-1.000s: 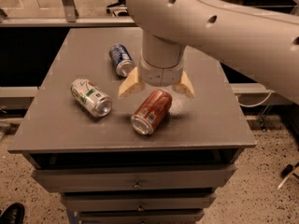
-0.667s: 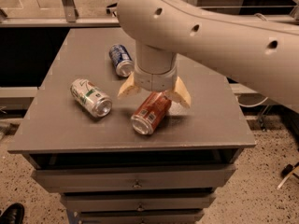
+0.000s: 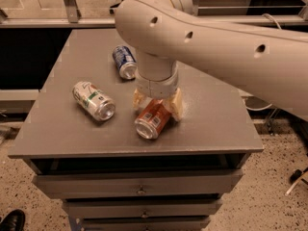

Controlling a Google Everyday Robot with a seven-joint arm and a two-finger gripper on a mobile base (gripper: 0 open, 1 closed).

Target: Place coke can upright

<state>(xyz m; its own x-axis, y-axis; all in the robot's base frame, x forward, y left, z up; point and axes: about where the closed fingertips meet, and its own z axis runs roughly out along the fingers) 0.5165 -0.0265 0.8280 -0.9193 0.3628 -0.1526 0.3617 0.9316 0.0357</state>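
The coke can (image 3: 153,120) lies on its side on the grey table (image 3: 211,124), near the front middle, with its silver end facing the front edge. My gripper (image 3: 158,105) comes straight down over the can's rear half. Its tan fingers (image 3: 176,106) sit on both sides of the can, not yet closed on it. The can still rests on the tabletop. The large white arm hides the can's far end.
A white-and-green can (image 3: 94,100) lies on its side to the left of the coke can. A blue can (image 3: 124,60) lies on its side behind, close to the arm. The table has drawers (image 3: 140,190) below its front edge.
The fingers, spread wide on both sides of the coke can before, have drawn in toward it. The gripper has dropped lower and the arm has swung left. The can has not moved.
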